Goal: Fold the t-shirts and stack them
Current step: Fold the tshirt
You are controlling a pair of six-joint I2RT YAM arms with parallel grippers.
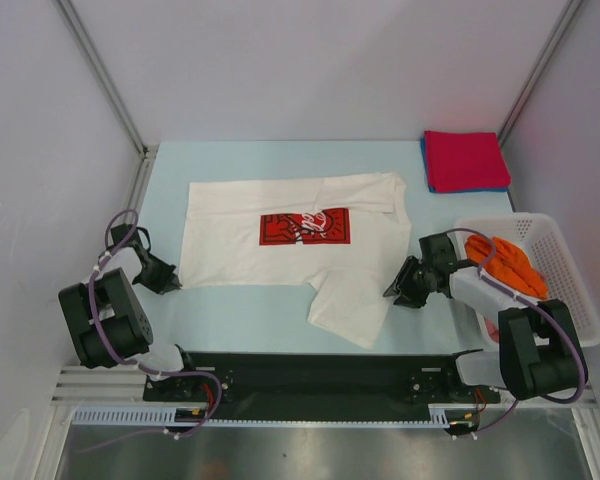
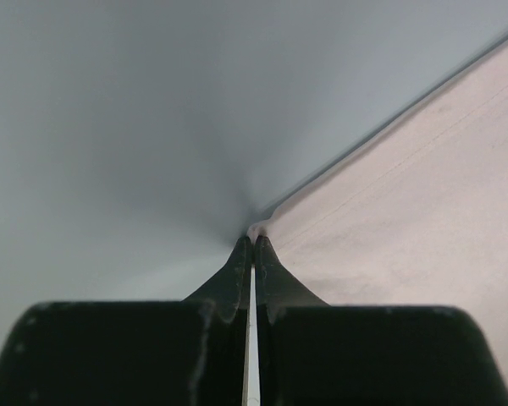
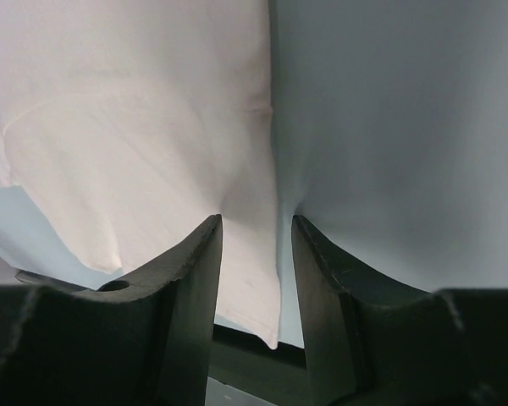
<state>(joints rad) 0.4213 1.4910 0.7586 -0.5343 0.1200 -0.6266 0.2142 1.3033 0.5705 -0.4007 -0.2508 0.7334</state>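
1. At the left of the top view, my left gripper [image 1: 168,279] sits low on the pale blue table [image 1: 240,320], at the lower left corner of the white t-shirt [image 1: 280,250].
2. In the left wrist view, that gripper [image 2: 254,241] is clenched. Its two black fingers [image 2: 279,292] are pressed together with a thin strip of white cloth between them. The white t-shirt [image 2: 406,220] spreads away to the right, and bare table [image 2: 110,127] fills the left.
3. The white t-shirt lies spread flat across the middle of the table, sideways, with its hem toward the left. A red logo [image 1: 305,227] faces up near its centre. One sleeve is folded in over the shirt, and the other [image 1: 348,305] points to the bottom of the frame.
4. My right gripper [image 1: 398,292] is down at the shirt's right edge, just beside the lower sleeve.
5. In the right wrist view, the right gripper [image 3: 256,222] is released. Its fingers [image 3: 186,279] stand apart, one on each side of the shirt's edge. The white t-shirt [image 3: 135,127] is on the left and bare table [image 3: 406,127] on the right. I cannot tell whether the tips touch the cloth.
6. In the upper right of the top view, a folded red t-shirt [image 1: 466,158] rests on a folded blue t-shirt [image 1: 428,180], of which only the edges show.
7. At the right edge, a white basket [image 1: 565,275] holds a bunched orange t-shirt [image 1: 510,262]. The right arm passes over the basket.
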